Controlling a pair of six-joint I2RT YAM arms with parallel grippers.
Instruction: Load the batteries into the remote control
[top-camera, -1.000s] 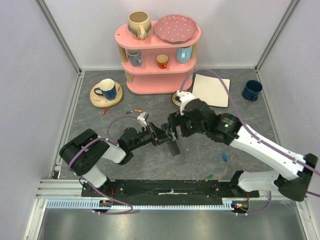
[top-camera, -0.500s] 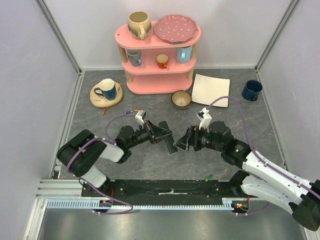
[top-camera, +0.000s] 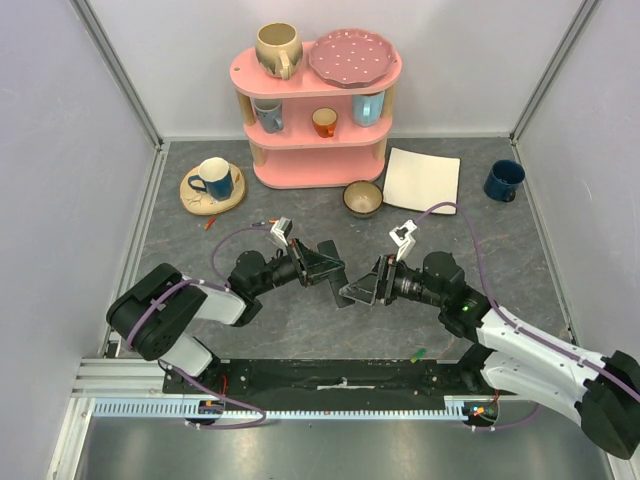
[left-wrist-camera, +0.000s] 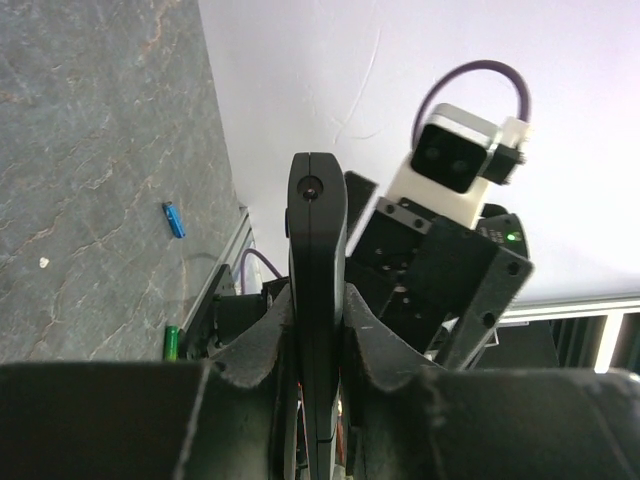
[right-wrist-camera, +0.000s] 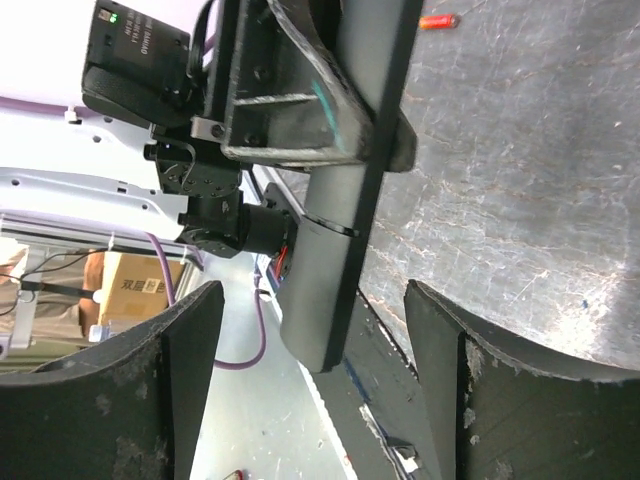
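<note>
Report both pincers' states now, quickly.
Left pincer: shut on the remote control.
Right pincer: open, straddling the remote control's free end without touching it.

Grey table (top-camera: 300, 330), pink shelf (top-camera: 315, 137), bowl (top-camera: 362, 198), blue battery (left-wrist-camera: 174, 220)

Pink shelf (top-camera: 310, 138) at the tabletop's (top-camera: 180, 245) far edge — mug (top-camera: 277, 48) and plate (top-camera: 353, 57) on top, bowl (top-camera: 362, 197), white mat (top-camera: 422, 180), navy cup (top-camera: 503, 181)

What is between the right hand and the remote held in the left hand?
Nothing visible. The flat black plastic remote control, clamped edge-on in the left hand, juts towards the right hand, whose open fingers sit either side of its free end without touching it.
</note>
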